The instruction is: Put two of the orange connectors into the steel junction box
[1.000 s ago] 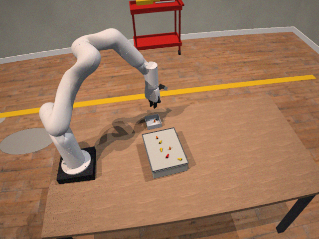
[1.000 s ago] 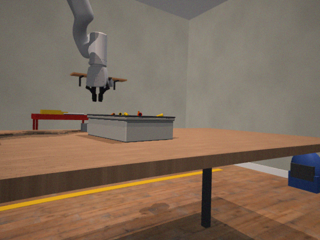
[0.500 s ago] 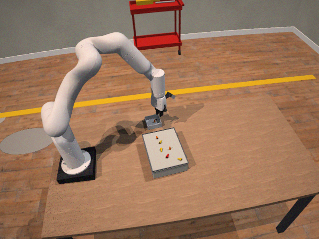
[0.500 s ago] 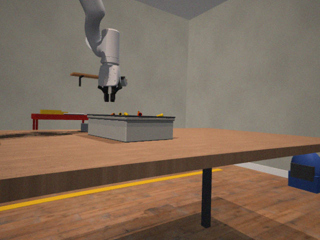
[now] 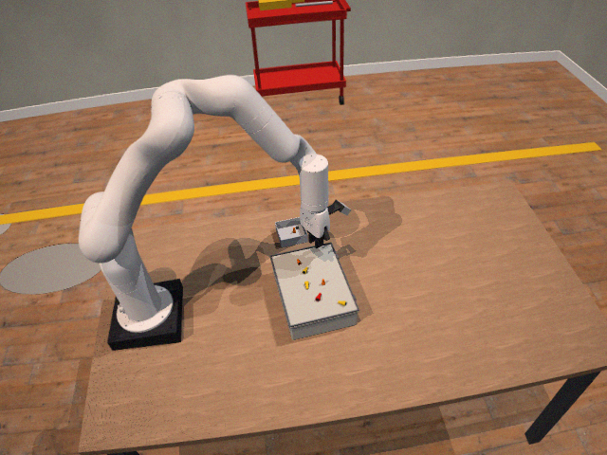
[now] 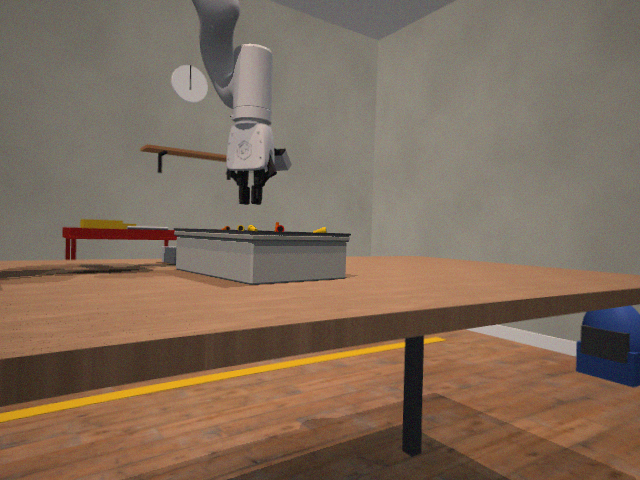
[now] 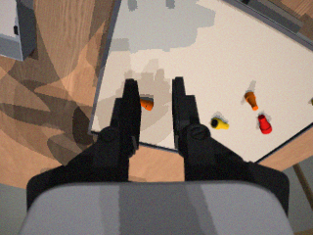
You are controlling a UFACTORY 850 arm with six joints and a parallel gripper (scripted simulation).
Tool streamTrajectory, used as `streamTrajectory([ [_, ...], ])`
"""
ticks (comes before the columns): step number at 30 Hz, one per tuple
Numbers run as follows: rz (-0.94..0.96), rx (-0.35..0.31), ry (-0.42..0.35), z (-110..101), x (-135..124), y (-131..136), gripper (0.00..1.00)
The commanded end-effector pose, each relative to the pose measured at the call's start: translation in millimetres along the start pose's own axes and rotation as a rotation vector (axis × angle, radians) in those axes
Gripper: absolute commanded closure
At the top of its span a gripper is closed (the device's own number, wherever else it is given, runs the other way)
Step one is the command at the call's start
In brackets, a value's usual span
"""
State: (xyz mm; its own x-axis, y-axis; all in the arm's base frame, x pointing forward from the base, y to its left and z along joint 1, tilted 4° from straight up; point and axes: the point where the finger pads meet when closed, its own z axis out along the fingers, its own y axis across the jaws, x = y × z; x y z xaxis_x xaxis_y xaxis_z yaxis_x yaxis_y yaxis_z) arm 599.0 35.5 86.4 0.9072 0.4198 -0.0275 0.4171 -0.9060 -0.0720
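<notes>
My gripper (image 5: 319, 241) hangs over the far end of the tool case lid (image 5: 313, 286), well above it in the side view (image 6: 250, 201). Its fingers stand a little apart with nothing between them. One orange connector (image 7: 147, 103) lies on the lid below, just by the left finger; it also shows in the overhead view (image 5: 298, 262). A second orange connector (image 5: 322, 282) (image 7: 251, 100) lies mid-lid. The steel junction box (image 5: 291, 231) stands just beyond the case, with one orange connector (image 5: 294, 228) inside it.
A red connector (image 5: 318, 297) and three yellow ones (image 5: 304, 269) (image 5: 306, 284) (image 5: 341, 302) also lie on the lid. The arm's base (image 5: 145, 313) stands left of the case. A red cart (image 5: 296, 46) stands on the floor behind the table.
</notes>
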Motion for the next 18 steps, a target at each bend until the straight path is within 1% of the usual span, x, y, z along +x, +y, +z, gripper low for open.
streamTrajectory([
  [1, 0.067, 0.0, 0.002, 1, -25, 54, 0.74],
  [8, 0.138, 0.002, 0.002, 4, -60, 105, 0.74],
  [18, 0.141, 0.002, 0.002, 5, -61, 106, 0.74],
])
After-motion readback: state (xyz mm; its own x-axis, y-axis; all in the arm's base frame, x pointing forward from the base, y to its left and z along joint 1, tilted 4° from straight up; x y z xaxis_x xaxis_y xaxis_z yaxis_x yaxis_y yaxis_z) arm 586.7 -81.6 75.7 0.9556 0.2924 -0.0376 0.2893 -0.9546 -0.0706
